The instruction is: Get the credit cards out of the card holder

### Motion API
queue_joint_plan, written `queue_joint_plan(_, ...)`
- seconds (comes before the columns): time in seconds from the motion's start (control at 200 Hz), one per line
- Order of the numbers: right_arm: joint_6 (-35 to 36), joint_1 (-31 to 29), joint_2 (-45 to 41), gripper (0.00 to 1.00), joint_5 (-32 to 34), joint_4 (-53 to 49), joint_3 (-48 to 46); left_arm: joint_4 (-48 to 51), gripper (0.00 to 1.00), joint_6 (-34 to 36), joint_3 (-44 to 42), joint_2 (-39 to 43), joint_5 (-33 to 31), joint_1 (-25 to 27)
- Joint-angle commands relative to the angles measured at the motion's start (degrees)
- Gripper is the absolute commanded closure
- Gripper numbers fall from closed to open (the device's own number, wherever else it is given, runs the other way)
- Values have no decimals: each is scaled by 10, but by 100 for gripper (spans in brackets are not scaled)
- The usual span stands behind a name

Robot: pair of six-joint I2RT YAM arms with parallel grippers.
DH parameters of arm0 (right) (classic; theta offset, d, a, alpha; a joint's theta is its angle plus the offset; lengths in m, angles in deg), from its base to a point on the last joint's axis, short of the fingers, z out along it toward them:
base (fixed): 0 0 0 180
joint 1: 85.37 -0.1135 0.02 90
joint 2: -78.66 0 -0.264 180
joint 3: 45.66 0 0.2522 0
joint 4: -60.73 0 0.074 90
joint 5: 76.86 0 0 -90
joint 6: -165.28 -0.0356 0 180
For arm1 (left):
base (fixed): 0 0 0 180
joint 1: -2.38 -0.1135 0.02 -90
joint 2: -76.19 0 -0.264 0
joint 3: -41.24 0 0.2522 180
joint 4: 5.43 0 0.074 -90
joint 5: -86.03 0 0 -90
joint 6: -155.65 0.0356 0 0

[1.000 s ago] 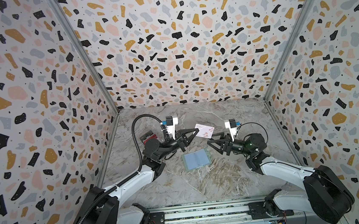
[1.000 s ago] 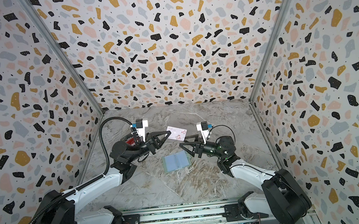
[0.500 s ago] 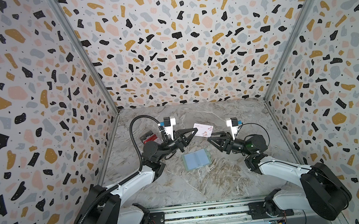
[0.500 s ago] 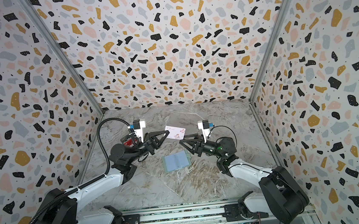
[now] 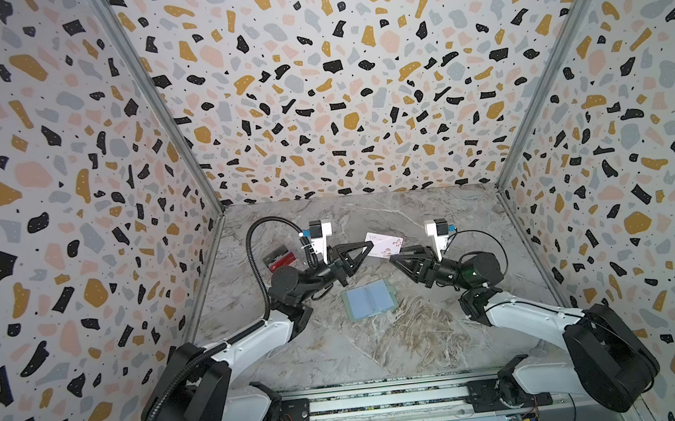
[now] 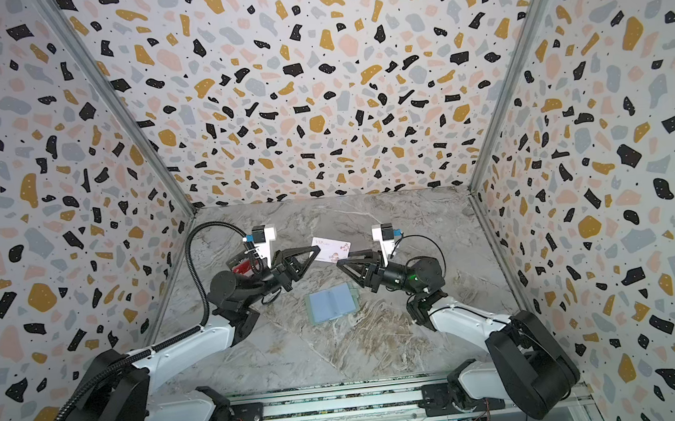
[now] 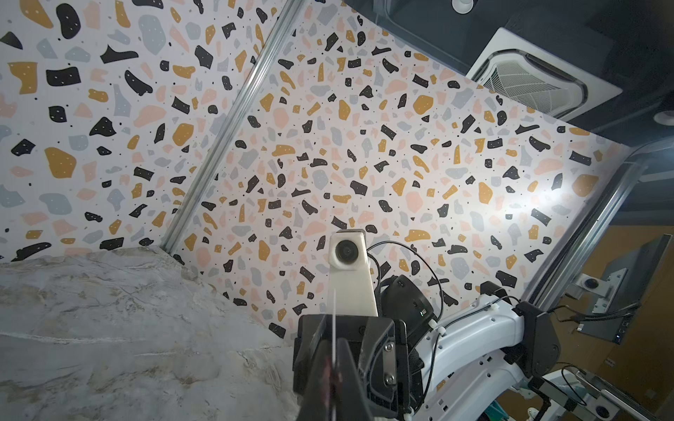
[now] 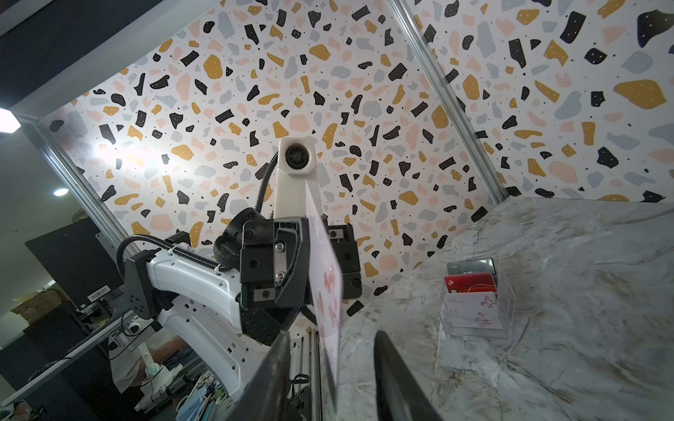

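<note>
The left gripper is pinching the white-pink credit card by its short end and is holding it in the air above the marble table. In the left wrist view the card is showing only as a thin edge, with the two black jaws pressed together on it.

The right gripper is reaching to the card from its 3 o'clock side. Its jaws are standing spread, one on each face of the free end. In the right wrist view the flowered card is hanging between them with a gap on both sides, so they are not gripping it.

In both top views the card holder is lying open and flat on the table at 6 o'clock of the card, with its bluish sleeves facing up. I cannot tell if a card is inside.

A clear box is standing on the table, at 9 o'clock of the card in a top view. It is holding a red card and other cards upright.
</note>
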Motion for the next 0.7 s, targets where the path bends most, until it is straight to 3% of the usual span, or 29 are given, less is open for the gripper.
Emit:
queue_joint_plan(0.0, -4, -3, -4, 65, 0, 20, 25, -51, 100, 0, -3, 2, 5, 3)
queue_joint_plan(0.696, -5, -2, -2, 88, 0, 20, 26, -33, 97, 13, -9, 8, -1, 4)
